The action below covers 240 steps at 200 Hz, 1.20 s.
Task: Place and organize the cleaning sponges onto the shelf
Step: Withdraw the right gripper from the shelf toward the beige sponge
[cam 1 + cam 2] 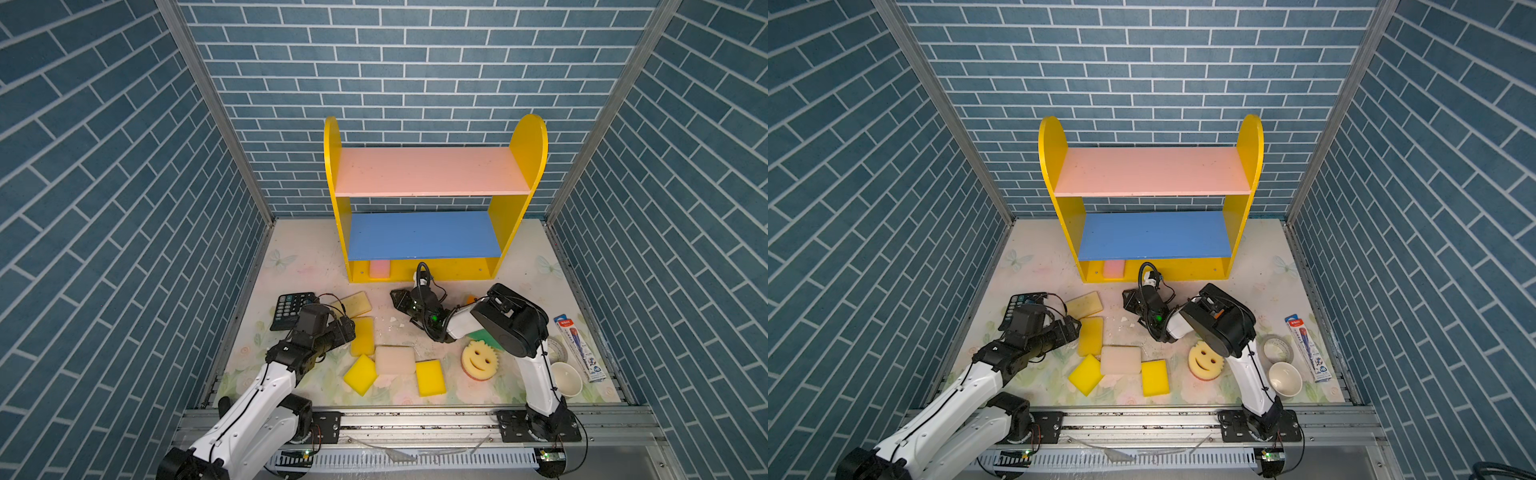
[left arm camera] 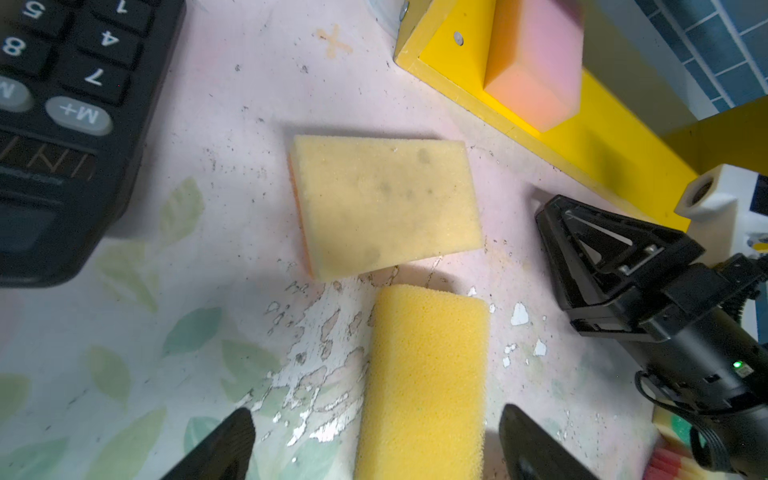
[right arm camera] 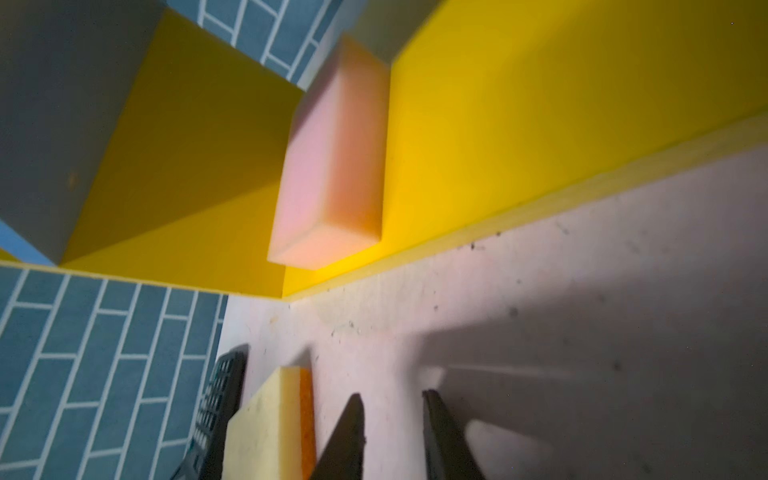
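Observation:
The shelf (image 1: 432, 170) stands at the back, with a pink sponge (image 1: 380, 269) (image 3: 332, 166) on its yellow base. My right gripper (image 1: 395, 296) (image 3: 392, 395) hovers low in front of that base, open, with only bare table between its fingers. My left gripper (image 1: 349, 328) (image 2: 378, 436) is open wide over a yellow sponge (image 1: 362, 336) (image 2: 424, 382), its fingers on either side and apart from it. A tan sponge (image 1: 356, 304) (image 2: 386, 203) lies just beyond. Near the front lie two more yellow sponges (image 1: 360, 374), a whitish one (image 1: 395, 360) and the smiley one (image 1: 480, 360).
A black calculator (image 1: 291, 309) lies left of the tan sponge. A green sponge (image 1: 484, 337) shows partly under the right arm, and an orange bit (image 1: 470, 299) behind it. A tape roll (image 1: 557, 349), white cup (image 1: 566, 378) and pen pack (image 1: 575, 349) sit at the right edge.

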Available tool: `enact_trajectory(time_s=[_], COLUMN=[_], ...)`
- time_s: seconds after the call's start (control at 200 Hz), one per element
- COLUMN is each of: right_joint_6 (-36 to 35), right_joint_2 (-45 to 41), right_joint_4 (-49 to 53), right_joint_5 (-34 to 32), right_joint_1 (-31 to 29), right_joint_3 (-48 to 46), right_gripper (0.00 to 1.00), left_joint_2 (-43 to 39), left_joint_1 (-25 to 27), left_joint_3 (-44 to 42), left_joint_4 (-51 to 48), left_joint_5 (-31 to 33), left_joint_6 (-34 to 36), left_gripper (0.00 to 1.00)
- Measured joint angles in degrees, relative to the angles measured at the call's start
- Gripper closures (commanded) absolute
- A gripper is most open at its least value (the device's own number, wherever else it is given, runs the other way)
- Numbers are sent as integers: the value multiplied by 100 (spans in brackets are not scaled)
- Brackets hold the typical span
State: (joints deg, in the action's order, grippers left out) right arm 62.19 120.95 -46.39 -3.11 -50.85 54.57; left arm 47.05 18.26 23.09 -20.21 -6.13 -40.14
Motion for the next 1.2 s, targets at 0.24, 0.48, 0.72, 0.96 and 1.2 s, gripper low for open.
enact_trajectory(time_s=[0.24, 0.48, 0.72, 0.96, 1.2], right_joint_6=[-1611, -3550, -4911, -5438, -5466], right_joint_2=[-1196, -1757, -1733, -1657, -1556], right_joint_4=[2553, 5298, 7479, 8432, 8199], right_joint_5=[483, 1453, 1923, 1897, 1810], right_joint_1=[-4, -55, -501, -1043, -1425], right_joint_3=[4, 1054, 2210, 2380, 2371], right_gripper=[48, 39, 37, 35, 36], left_joint_2=[-11, 0, 46, 66, 66], left_joint_1=[-2, -4, -4, -4, -4], left_joint_3=[151, 278, 282, 282, 282], left_joint_4=[-179, -221, -229, -302, -302], left_joint_5=[-122, -122, -120, -98, -98], left_joint_6=[98, 133, 133, 105, 37], left_gripper=[6, 7, 7, 7, 7])
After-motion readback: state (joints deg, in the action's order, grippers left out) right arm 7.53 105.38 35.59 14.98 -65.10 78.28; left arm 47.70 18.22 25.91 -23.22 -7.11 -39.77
